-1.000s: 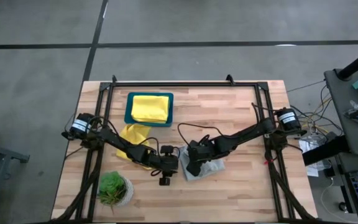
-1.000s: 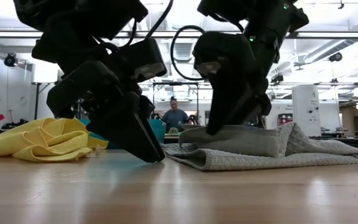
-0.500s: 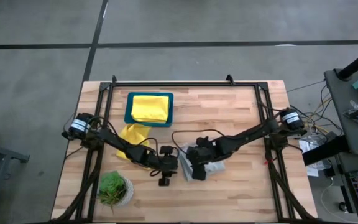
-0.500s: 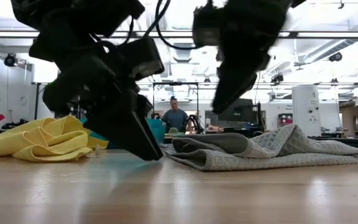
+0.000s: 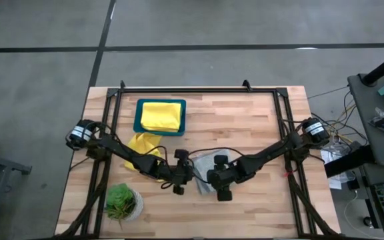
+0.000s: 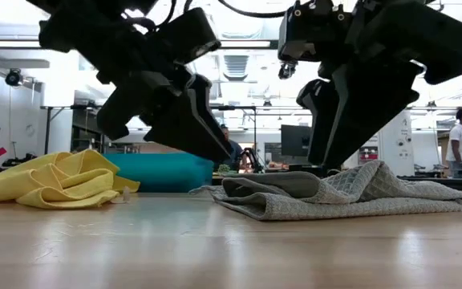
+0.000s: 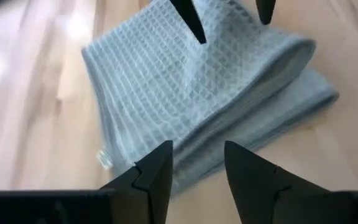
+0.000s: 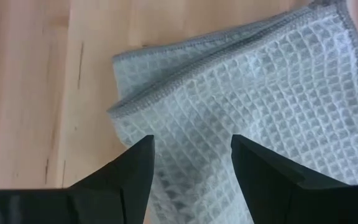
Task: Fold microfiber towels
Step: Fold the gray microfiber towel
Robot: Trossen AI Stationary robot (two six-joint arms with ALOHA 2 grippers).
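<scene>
A pale grey waffle-weave towel (image 5: pixel 203 164) (image 6: pixel 251 201) lies folded on the table's near middle, its fold toward the left arm. My left gripper (image 7: pixel 197 158) hovers open over the towel's left end (image 6: pixel 219 152). My right gripper (image 8: pixel 194 152) hovers open just above the towel's middle (image 6: pixel 327 159). Neither touches it. A crumpled yellow towel (image 5: pixel 144 143) lies on the table behind the left arm. A folded yellow towel (image 5: pixel 161 115) rests in the teal tray (image 5: pixel 139 123).
A small potted plant (image 5: pixel 121 201) stands at the near left corner. The teal tray sits at the far left, close behind the crumpled yellow towel (image 6: pixel 54 183). Bare wood lies right of and in front of the grey towel. A person (image 6: pixel 459 136) stands in the room beyond.
My right gripper has come up off the grey towel's upper layer, rolled, and gone toward the near edge. The upper layer stays folded over and has settled flatter. My left gripper has risen off the table beside the towel's fold and rolled.
</scene>
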